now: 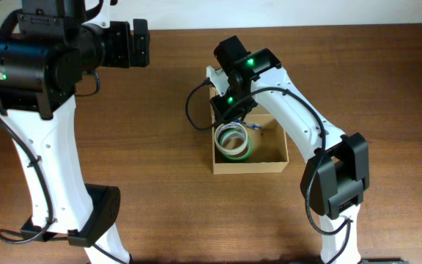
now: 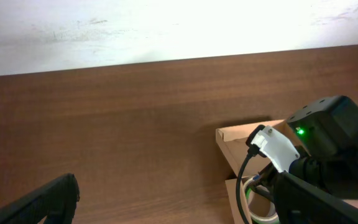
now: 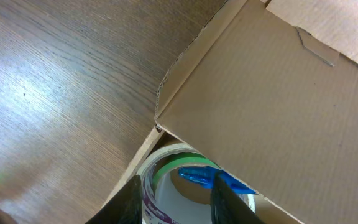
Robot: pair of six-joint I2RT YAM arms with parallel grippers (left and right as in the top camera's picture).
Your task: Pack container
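The container (image 1: 251,167), a tan cardboard box, sits open at the table's middle. Stacked tape rolls (image 1: 232,141), green and white, lie in its left half. My right gripper (image 1: 234,121) hangs over them, above the opened-back flap lid (image 3: 272,106). In the right wrist view its jaws stand apart, one finger outside the top roll (image 3: 166,165) and the other inside its hole beside a blue piece (image 3: 197,176). They clamp nothing that I can see. My left gripper (image 1: 139,44) is open, high at the far left and well away from the box (image 2: 234,199).
The right arm's white links (image 1: 299,117) cross above the box's right side, and its base (image 1: 335,183) stands at the front right. The left arm's base (image 1: 94,216) stands at the front left. Bare brown table surrounds the box.
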